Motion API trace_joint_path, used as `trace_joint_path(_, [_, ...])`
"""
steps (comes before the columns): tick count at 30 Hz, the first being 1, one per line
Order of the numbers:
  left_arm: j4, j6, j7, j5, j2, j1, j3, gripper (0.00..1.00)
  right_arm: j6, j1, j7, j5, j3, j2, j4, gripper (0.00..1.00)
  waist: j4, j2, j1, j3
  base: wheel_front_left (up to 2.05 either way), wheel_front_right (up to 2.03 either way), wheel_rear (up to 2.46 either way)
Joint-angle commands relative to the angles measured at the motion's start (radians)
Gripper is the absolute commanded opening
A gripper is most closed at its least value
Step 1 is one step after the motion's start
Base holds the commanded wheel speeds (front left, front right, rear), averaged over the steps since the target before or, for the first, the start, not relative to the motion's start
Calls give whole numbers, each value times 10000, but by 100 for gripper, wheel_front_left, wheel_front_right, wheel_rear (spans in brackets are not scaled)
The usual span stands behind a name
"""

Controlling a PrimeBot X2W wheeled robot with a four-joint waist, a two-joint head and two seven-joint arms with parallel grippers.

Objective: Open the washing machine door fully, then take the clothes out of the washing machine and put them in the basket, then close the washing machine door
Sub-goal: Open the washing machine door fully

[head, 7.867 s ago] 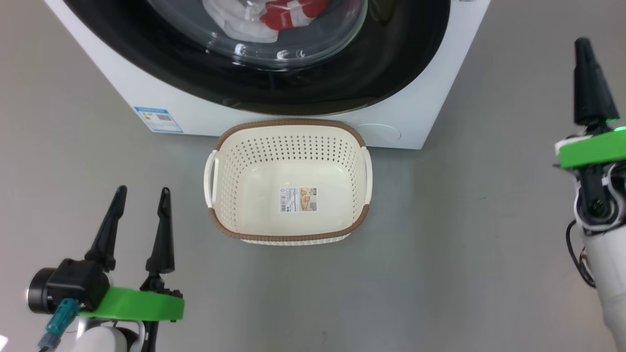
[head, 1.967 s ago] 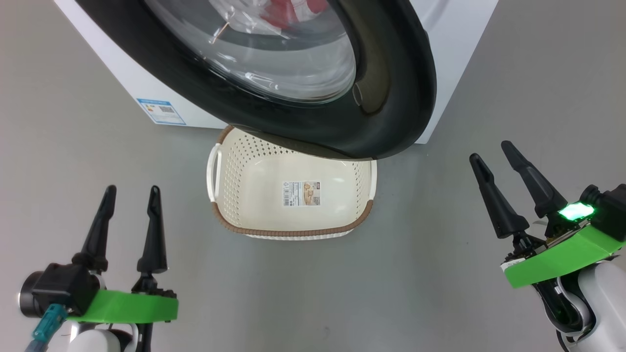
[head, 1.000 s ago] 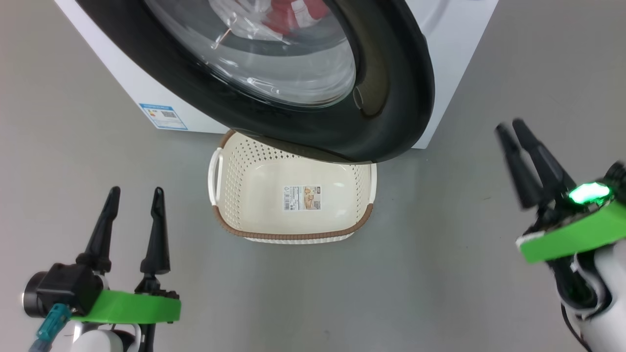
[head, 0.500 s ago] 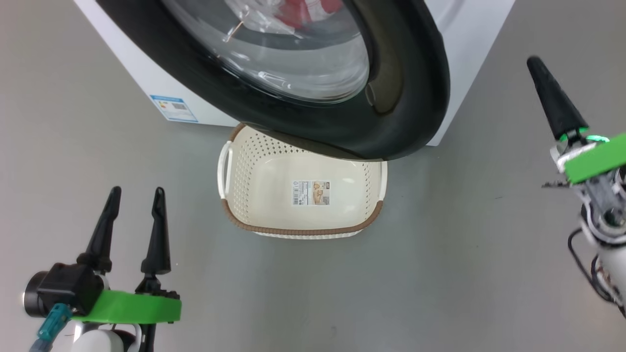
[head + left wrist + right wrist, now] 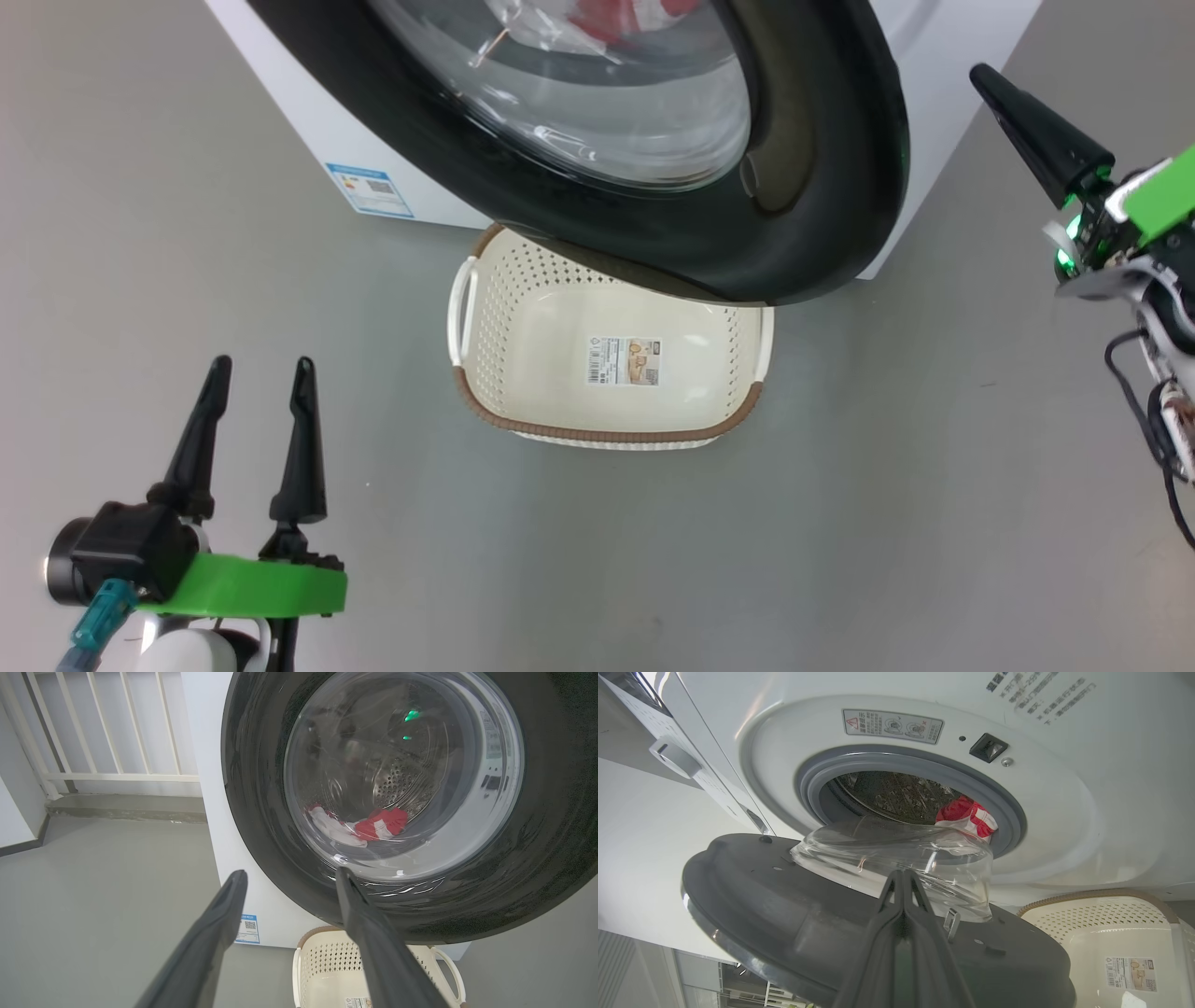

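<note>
Upper right, the right fingers (image 5: 1036, 140), pressed together, should push the glossy black-rimmed round door (image 5: 831, 168) wider from inside; left fingers (image 5: 301, 448) spread.

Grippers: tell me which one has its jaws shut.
The right gripper: its jaws are pressed together into one point; the left gripper holds them spread apart.

basket (image 5: 537, 359) far rim hidden under washing machine door (image 5: 822, 187), blue label (image 5: 370, 190) print too small to read

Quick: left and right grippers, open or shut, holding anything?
Left gripper: open, holding nothing.
Right gripper: shut, holding nothing.
</note>
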Motion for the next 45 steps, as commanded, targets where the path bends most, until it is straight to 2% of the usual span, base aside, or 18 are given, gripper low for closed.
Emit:
trace_joint_path(1, [-241,-29,-122,42,168,-37,335,100,16,-295,357,199,20,26,1,0,87,0,0,11,0,0,0])
trace_joint_path(11, [-230,-29,-122,18,101,-20,355,100,16,-1066,1756,407,248,365,1144,0,375,0,0,-1,0,0,0])
trace_joint_path(20, [-188,-29,-122,20,56,79,405,100,16,-1004,2678,645,161,550,1372,0,582,0,0,-183,0,0,0])
trace_joint_path(32, [-82,-29,-122,72,63,402,496,100,16,195,3556,677,104,745,705,0,838,0,0,-813,0,0,0])
trace_joint_path(45, [94,-29,-122,55,100,862,520,100,16,1755,3870,710,-40,1121,-341,0,1569,0,0,-1456,0,0,0])
